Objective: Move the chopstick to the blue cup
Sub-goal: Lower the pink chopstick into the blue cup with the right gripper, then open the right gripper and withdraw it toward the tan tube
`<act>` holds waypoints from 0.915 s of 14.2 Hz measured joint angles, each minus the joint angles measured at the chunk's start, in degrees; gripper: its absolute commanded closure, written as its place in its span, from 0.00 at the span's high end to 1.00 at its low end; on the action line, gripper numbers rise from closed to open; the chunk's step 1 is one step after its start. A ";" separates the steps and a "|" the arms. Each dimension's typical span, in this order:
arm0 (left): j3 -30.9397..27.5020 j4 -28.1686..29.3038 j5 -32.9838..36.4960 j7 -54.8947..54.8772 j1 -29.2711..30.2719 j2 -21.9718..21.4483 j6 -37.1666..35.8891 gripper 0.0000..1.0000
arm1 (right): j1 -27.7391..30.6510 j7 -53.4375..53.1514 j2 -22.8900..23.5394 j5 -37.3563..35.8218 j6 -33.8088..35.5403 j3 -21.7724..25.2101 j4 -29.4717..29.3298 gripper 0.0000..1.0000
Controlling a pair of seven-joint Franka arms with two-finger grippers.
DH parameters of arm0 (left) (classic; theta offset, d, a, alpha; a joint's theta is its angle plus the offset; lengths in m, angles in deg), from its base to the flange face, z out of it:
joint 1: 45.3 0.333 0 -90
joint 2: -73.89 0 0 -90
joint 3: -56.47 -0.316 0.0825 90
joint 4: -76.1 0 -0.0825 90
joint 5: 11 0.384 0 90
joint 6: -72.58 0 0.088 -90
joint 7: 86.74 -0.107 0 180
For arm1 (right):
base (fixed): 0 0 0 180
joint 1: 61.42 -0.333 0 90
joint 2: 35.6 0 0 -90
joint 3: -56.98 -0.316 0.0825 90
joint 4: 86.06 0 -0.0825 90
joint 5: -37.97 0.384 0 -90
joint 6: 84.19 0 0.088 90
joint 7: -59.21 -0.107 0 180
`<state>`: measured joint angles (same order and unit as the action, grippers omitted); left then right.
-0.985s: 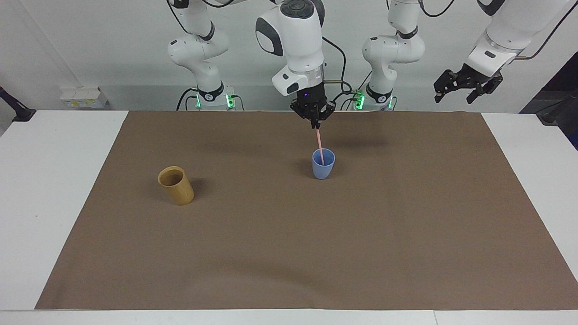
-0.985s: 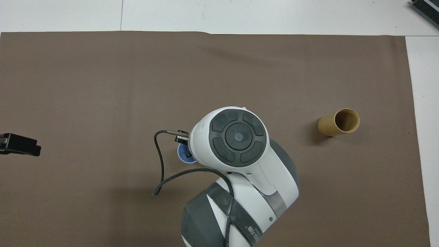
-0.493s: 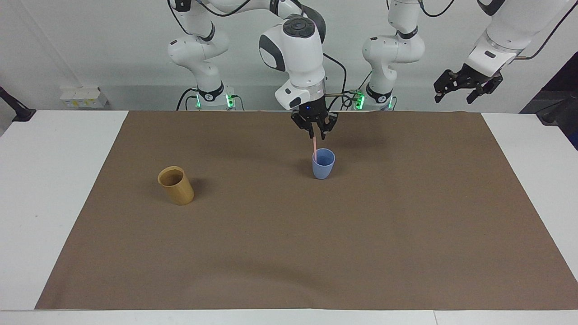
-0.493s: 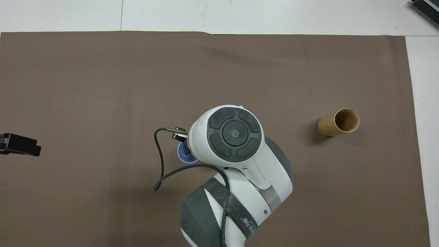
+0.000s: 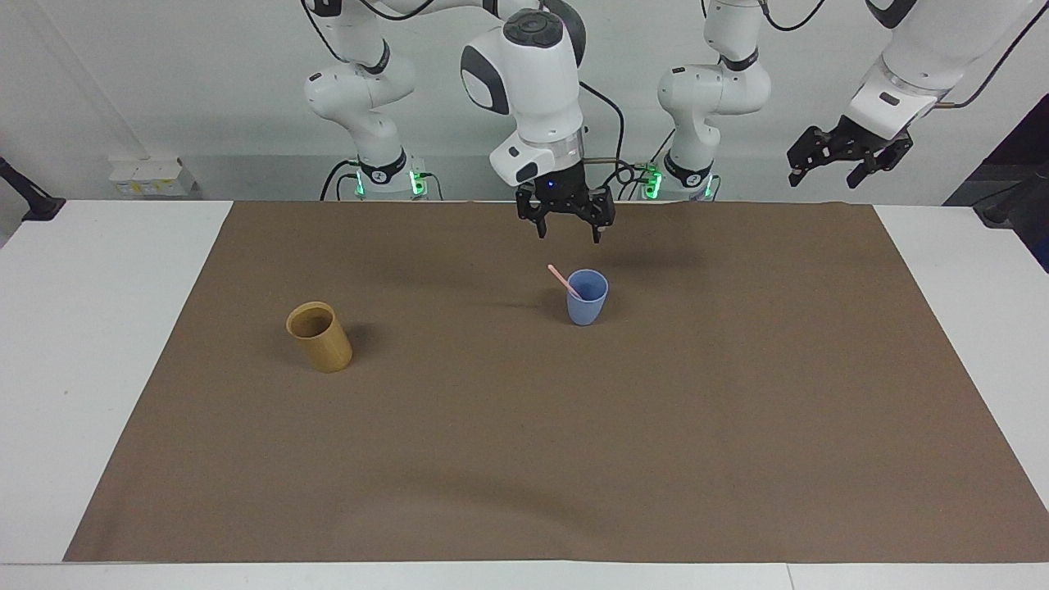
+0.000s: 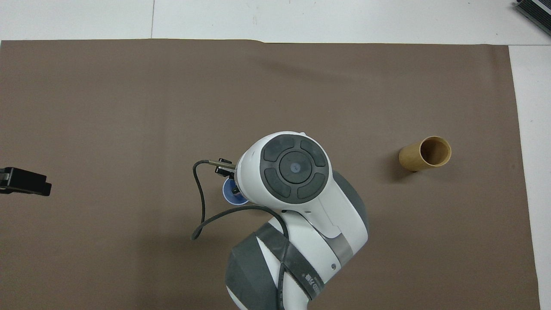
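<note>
The light blue cup [image 5: 587, 305] stands upright on the brown mat, toward the robots' end. The pale pink chopstick [image 5: 563, 279] rests inside it, its upper end leaning over the rim toward the right arm's end of the table. My right gripper [image 5: 567, 232] hangs open a short way above the cup, clear of the chopstick, with nothing between its fingers. In the overhead view the right arm covers part of the blue cup [image 6: 230, 196] and hides the chopstick. My left gripper [image 5: 848, 160] waits open, raised over the left arm's end of the table.
A tan cylindrical cup [image 5: 320, 336] stands on the brown mat [image 5: 524, 426] toward the right arm's end, and shows as the tan cup [image 6: 425, 153] from overhead. White tabletop [image 5: 90, 344] borders the mat.
My right gripper opened and let go of the chopstick, then rose a little. The chopstick dropped deeper into the blue cup and tipped toward the right arm's end.
</note>
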<state>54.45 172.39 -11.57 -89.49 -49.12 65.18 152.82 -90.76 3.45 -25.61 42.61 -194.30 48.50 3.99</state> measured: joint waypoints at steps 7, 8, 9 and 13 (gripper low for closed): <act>0.00 0.00 0.00 0.00 0.00 0.00 0.00 1.00 | 17.15 17.89 -11.62 -0.37 15.17 0.33 -0.21 1.00; 0.00 0.00 0.00 0.00 0.00 0.00 0.00 1.00 | 19.74 21.67 -12.53 -0.37 15.81 0.41 -0.20 1.00; 0.00 0.00 0.00 0.00 0.00 0.00 0.00 1.00 | 21.98 25.00 -13.09 -0.37 15.95 0.47 -0.19 1.00; 0.00 0.00 0.00 0.00 0.00 0.00 0.00 1.00 | 27.43 35.80 -13.22 -3.33 17.89 0.62 -1.40 1.00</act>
<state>54.45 172.39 -11.57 -89.49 -49.12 65.18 152.82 -63.33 39.25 -38.83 39.28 -176.41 49.11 2.58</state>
